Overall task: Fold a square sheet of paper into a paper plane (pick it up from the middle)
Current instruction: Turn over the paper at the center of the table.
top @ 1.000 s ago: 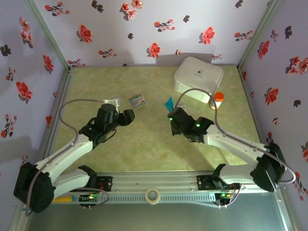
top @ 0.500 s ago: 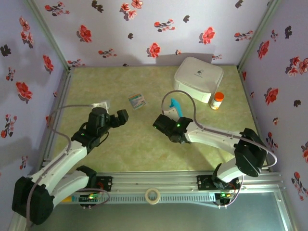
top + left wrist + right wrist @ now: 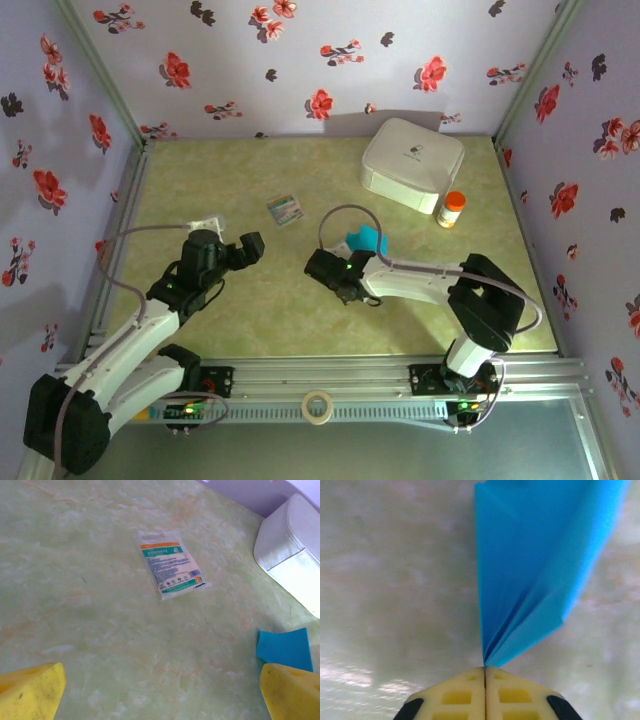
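Right gripper (image 3: 485,670) is pinched shut on the pointed tip of the paper plane (image 3: 535,565), which fans out over the middle of the table (image 3: 200,180), left gripper (image 3: 162,690) hangs wide open nearby, so I'd hold that pinch firm and bring the left in slowly onto the loose folds.

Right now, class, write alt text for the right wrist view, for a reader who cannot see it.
The right gripper has its two yellow fingers pressed together at the bottom edge, pinching the pointed end of a folded blue paper. The paper fans out upward in lengthwise creases above a pale green marbled table.
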You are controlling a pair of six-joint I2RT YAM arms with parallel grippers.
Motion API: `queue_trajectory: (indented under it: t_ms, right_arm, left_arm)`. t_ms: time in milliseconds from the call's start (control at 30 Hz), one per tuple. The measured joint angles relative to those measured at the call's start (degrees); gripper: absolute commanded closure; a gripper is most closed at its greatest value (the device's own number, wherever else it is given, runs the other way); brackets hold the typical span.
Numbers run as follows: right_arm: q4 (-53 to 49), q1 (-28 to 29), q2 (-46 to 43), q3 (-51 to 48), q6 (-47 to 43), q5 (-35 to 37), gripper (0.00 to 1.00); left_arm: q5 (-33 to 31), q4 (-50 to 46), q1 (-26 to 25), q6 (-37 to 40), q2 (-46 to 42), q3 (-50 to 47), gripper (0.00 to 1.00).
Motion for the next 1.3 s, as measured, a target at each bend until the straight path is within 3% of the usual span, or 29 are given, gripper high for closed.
queue_trajectory:
  t_ms: [167, 233, 400, 633, 867, 1000, 1300]
  right_arm:
    - [4.59, 0.04, -0.07, -0.02, 0.22, -8.63, 0.74]
    - [6.4, 0.02, -0.76, -0.42, 0.44, -11.19, 0.64]
    - [10.99, -1.95, -6.8, -4.09, 1.05, -17.31, 0.58]
    - [23.87, -15.8, -18.01, -16.39, 8.07, -28.76, 0.76]
    - [35.41, -24.52, -15.69, -22.82, 16.26, -40.24, 0.91]
    - [40.57, -25.79, -10.86, -22.82, 18.69, -44.52, 0.91]
    - [46.93, -25.81, -4.22, -22.8, 21.7, -49.72, 0.9]
  left_arm:
    - [0.24, 0.04, 0.0, -0.2, 0.07, 0.0, 0.0]
    - [0.57, 0.04, 0.07, -0.26, 0.39, 0.0, 0.0]
    - [2.08, 0.13, 0.11, -0.46, 1.95, 0.02, 0.03]
    - [8.11, 1.22, 0.22, -1.18, 7.76, 1.99, 0.28]
    - [15.56, 5.33, 0.09, -2.95, 14.99, 2.97, 0.54]
    - [18.21, 6.21, -0.52, -3.93, 18.32, 3.96, 0.61]
    - [20.22, 7.78, -1.31, -4.35, 19.89, 5.49, 0.63]
